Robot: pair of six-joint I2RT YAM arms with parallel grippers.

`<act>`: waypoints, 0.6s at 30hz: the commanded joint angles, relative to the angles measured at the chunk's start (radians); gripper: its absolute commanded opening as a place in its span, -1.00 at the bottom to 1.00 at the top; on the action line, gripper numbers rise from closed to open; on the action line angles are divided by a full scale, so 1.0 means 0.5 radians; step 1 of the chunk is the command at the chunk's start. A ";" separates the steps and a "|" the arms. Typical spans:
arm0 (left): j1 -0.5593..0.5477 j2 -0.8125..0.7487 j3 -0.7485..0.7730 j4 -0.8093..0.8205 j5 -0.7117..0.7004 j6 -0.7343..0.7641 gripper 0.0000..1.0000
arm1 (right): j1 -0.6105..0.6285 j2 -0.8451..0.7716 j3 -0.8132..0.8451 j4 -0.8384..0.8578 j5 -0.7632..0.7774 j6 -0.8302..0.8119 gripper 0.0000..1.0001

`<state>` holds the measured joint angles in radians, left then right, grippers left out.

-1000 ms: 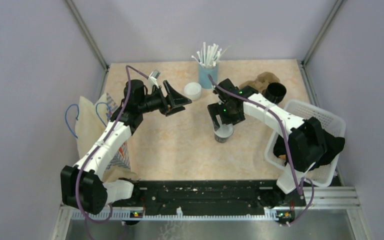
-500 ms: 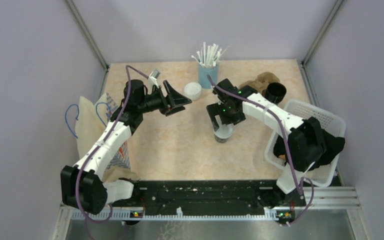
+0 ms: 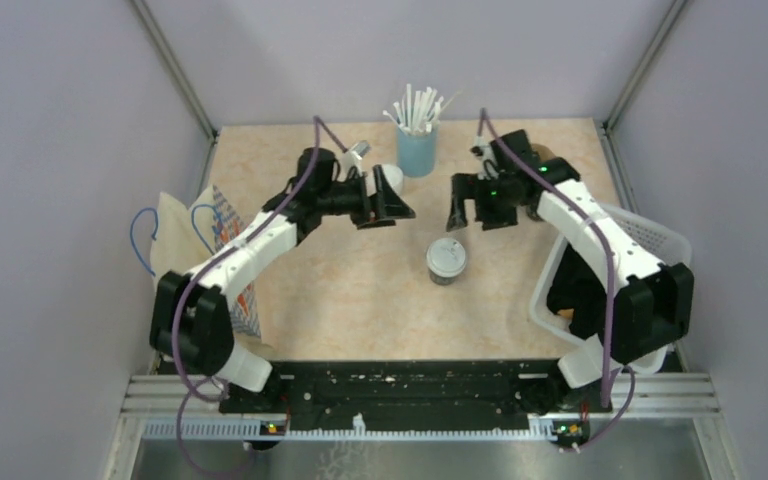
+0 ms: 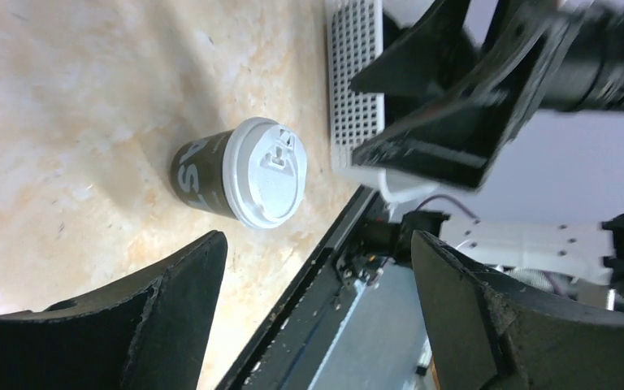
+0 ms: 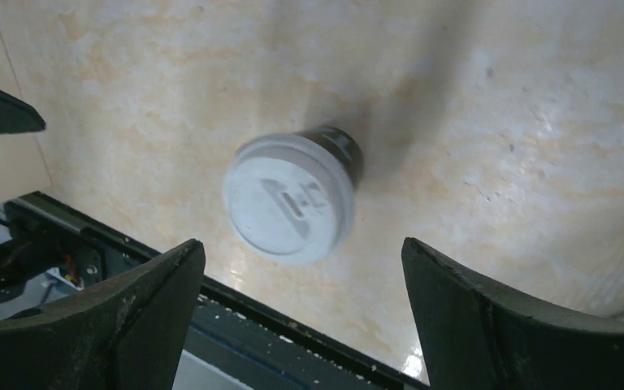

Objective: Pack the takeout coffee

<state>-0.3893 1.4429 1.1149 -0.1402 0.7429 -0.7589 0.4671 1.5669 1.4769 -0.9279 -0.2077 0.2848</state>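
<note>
The takeout coffee (image 3: 446,260), a dark cup with its white lid on, stands upright on the table's middle. It shows in the left wrist view (image 4: 240,172) and in the right wrist view (image 5: 290,197). My left gripper (image 3: 388,208) is open and empty, up and to the left of the cup; its own view (image 4: 317,244) shows nothing between the fingers. My right gripper (image 3: 468,212) is open and empty, just behind the cup and above the table, with the cup below its spread fingers (image 5: 302,246).
A light-blue cup of white straws (image 3: 416,150) stands at the back, a small white tub (image 3: 392,178) beside it. A white mesh basket (image 3: 650,240) with dark cloth is at the right. A paper bag (image 3: 185,250) lies at the left edge.
My right gripper has left the lidded cup and drawn back and up to the right. My left arm has swung right, toward the centre. The cup stays in place.
</note>
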 commanded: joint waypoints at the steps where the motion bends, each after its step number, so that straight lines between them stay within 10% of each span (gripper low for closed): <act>1: -0.247 0.329 0.193 -0.076 -0.045 0.368 0.80 | -0.309 -0.217 -0.353 0.232 -0.534 0.087 0.75; 18: -0.326 0.867 0.388 -0.046 0.095 0.450 0.46 | -0.395 -0.210 -0.880 0.673 -0.744 0.201 0.32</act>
<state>-0.5537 1.8641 1.2823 -0.2104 0.7448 -0.5499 0.2661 1.4551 1.0443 -0.6441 -0.5552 0.3965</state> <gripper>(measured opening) 0.741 0.677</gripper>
